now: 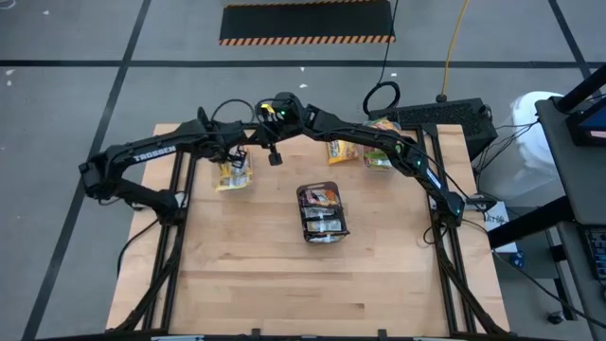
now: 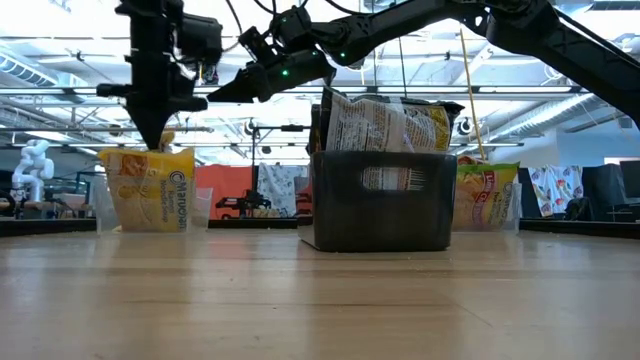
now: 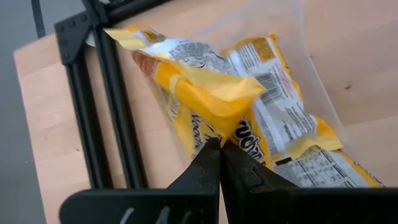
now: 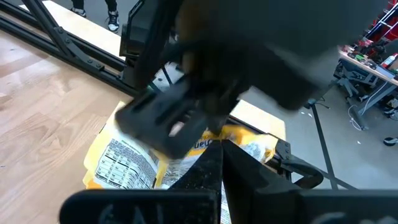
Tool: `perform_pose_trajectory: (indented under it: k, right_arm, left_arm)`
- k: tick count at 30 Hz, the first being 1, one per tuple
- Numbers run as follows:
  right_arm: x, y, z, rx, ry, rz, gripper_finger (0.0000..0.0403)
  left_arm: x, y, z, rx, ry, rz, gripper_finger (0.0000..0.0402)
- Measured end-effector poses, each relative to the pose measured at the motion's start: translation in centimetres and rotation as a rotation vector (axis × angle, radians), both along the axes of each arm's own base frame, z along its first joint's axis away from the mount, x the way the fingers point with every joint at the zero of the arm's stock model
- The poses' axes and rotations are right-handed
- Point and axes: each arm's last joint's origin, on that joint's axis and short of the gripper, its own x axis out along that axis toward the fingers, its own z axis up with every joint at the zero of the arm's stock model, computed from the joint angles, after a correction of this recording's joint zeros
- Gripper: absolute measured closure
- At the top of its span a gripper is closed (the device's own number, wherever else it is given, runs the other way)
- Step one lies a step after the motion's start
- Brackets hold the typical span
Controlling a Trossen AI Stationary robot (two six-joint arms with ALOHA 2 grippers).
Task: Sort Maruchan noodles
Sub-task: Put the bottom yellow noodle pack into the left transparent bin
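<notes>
A clear tub [image 1: 232,177] at the far left holds yellow Maruchan noodle packets [image 2: 150,188]. My left gripper [image 3: 219,144] points steeply down over it [image 2: 150,143], shut on one yellow packet [image 3: 205,87]. My right gripper [image 2: 215,97] hovers shut and holding nothing, higher up just beyond the left one [image 1: 254,135]; its wrist view looks onto the left hand and the yellow packets [image 4: 124,165]. A dark grey tray [image 1: 322,216] in the middle holds darker packets standing on edge [image 2: 385,122]. My left gripper pinches the yellow packet between its two fingertips at a folded edge [image 3: 214,127]. The fingers come from above, slanting down. The packet hangs just below the tips, over the other yellow packets in the tub; whether it rests on them I cannot tell.
A second clear tub [image 1: 381,156] at the far right holds orange-and-green packets [image 2: 487,195]; one more packet [image 1: 338,150] stands beside it. Black frame rails [image 1: 175,204] run down both table sides. Bare wood [image 1: 312,284] fills the near half.
</notes>
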Motion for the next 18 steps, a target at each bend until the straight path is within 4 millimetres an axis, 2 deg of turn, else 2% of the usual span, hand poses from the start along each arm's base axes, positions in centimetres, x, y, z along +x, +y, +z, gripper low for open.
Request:
perform_pose_trajectory:
  k: [9,18]
  right_arm:
    - [-0.5,-0.2,0.5,0.0,0.027,-0.029,0.0403]
    - [-2.5,0.0,3.9,-0.03,0.02,-0.034,0.0403]
  left_arm:
    - [2.3,-0.3,-2.0,-0.024,0.032,0.0,0.0401]
    - [3.7,0.0,-1.9,0.03,-0.092,-0.032,0.0401]
